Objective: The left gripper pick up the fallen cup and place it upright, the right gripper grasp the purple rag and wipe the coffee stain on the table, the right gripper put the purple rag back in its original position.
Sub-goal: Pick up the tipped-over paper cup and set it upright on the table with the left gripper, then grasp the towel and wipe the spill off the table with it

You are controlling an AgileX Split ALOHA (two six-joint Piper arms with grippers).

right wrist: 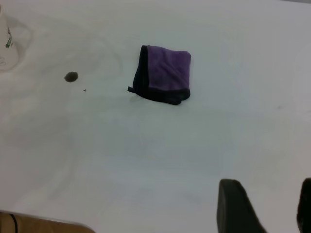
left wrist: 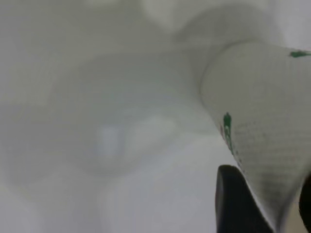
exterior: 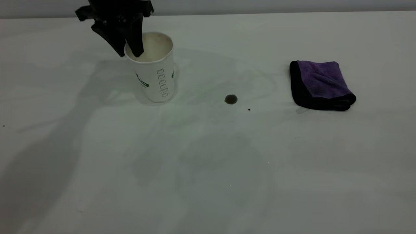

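Note:
The white paper cup with green markings stands upright on the white table at the back left. My left gripper is over its rim, one finger inside the mouth and one outside, with the jaws apart. In the left wrist view the cup wall lies between the two spread fingers. The round brown coffee stain is to the cup's right. The folded purple rag with a black edge lies further right. My right gripper is open, empty and high above the table, out of the exterior view. Its wrist view shows the rag, the stain and the cup.
A tiny dark speck lies just right of the stain. The table's far edge runs along the back wall. The right wrist view shows a table edge with a brown surface beyond it.

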